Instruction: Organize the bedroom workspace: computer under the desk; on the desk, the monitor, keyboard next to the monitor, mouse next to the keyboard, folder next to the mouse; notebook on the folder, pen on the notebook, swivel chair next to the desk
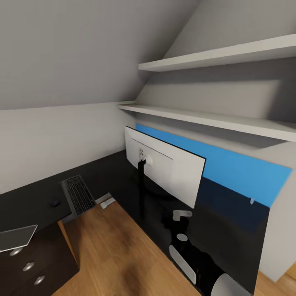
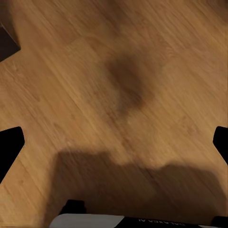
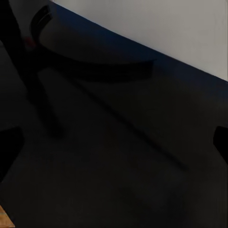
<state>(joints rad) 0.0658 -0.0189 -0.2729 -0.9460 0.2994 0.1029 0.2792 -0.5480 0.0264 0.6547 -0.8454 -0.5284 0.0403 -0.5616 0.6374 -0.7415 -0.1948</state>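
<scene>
I'm looking at the wide flat monitor point(image 1: 164, 170) from behind, its white back to me, standing on the glossy black L-shaped desk point(image 1: 230, 230). The slim dark keyboard point(image 1: 78, 194) overhangs the desk edge, the small black mouse point(image 1: 54, 202) just beside it; the grey notebook point(image 1: 16, 237) is cut off at frame edge. Left gripper point(image 2: 114, 142) over wood floor point(image 2: 95, 71), right gripper point(image 3: 114, 142) over the desk: both spread wide, holding nothing.

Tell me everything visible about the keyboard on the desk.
The keyboard is long and slim, with a dark grey frame and rows of black keys. It lies flat on the glossy black desk, reaching its front edge, between the small black mouse and the monitor. Nothing grips it.
</scene>
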